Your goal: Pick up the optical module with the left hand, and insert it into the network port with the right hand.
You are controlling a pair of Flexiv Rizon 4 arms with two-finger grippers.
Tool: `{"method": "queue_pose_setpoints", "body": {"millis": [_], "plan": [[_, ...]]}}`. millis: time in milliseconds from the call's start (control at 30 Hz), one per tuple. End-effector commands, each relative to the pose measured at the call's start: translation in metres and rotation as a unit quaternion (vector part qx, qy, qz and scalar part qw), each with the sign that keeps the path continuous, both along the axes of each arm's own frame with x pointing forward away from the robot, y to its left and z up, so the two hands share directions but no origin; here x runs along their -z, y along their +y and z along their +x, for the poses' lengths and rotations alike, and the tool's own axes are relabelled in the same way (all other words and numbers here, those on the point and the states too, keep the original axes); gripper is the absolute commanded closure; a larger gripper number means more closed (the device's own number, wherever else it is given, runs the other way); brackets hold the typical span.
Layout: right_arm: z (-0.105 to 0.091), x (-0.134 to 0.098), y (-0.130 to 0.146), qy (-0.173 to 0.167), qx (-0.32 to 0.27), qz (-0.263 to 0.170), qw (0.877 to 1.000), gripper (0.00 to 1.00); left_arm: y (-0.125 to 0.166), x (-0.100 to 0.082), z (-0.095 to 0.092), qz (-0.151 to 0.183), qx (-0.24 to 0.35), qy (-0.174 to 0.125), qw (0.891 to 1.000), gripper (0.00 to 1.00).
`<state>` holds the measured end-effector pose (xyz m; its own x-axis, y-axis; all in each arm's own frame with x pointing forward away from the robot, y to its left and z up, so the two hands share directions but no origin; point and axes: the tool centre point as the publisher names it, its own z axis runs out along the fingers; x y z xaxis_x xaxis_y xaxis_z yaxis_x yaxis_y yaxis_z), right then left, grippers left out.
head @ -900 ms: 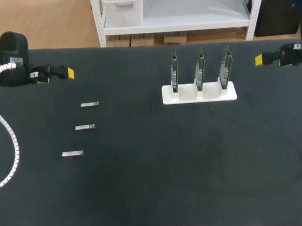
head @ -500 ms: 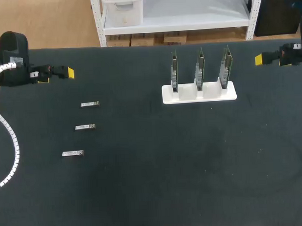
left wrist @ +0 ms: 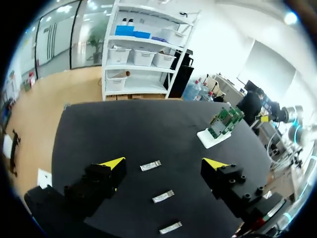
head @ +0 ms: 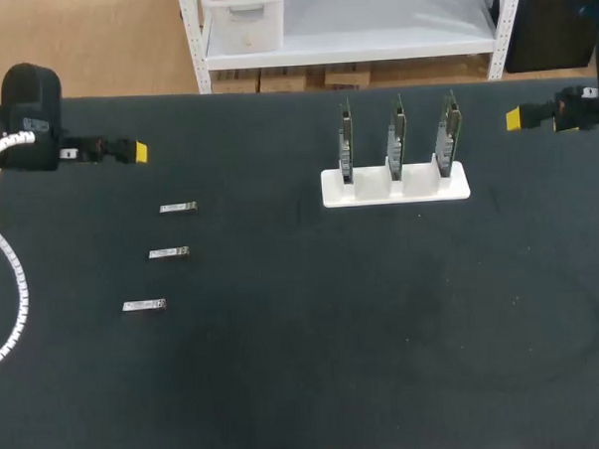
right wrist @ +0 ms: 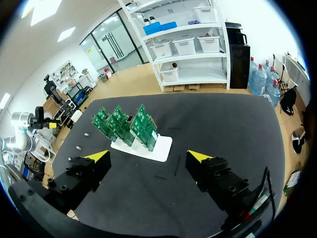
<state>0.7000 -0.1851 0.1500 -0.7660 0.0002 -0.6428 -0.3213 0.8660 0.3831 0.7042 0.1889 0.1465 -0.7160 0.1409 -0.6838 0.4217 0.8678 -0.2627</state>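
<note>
Beneath and ahead of the left gripper, bare table lies all round the three optical modules, which sit well apart. Ahead of the right gripper, the white stand holds three upright boards; gaps between them seem narrow.

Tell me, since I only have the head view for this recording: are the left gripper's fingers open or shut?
Observer: Open. The left wrist view shows the left gripper with its fingers wide apart and nothing between them.
Operator: And the right one?
Observer: The right gripper is open and empty too. The white stand with its boards lies ahead of it.
Operator: Is the left one lined up with anything?
Observer: The three modules lie on the table ahead of it, roughly in line with the gap between its fingers. None is touched.
</note>
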Motion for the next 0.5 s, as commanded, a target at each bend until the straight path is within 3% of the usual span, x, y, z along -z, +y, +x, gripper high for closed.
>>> {"method": "queue_pose_setpoints", "body": {"millis": [33, 267, 300, 500], "plan": [[0.0, 0.0, 0.0, 0.0, 0.0, 0.0, 1.0, 0.0, -0.006, -0.002, 0.011, 0.036, 0.016, 0.004, 0.999, 0.0], [0.0, 0.0, 0.0, 0.0, 0.0, 0.0, 1.0, 0.0, 0.005, -0.006, 0.022, 0.088, 0.128, 0.021, 0.988, 0.0], [0.0, 0.0, 0.0, 0.0, 0.0, 0.0, 1.0, 0.0, 0.006, -0.004, 0.024, 0.112, 0.139, 0.021, 0.984, 0.0], [0.0, 0.0, 0.0, 0.0, 0.0, 0.0, 1.0, 0.0, 0.015, -0.001, 0.034, 0.149, 0.208, 0.015, 0.967, 0.0]]}}
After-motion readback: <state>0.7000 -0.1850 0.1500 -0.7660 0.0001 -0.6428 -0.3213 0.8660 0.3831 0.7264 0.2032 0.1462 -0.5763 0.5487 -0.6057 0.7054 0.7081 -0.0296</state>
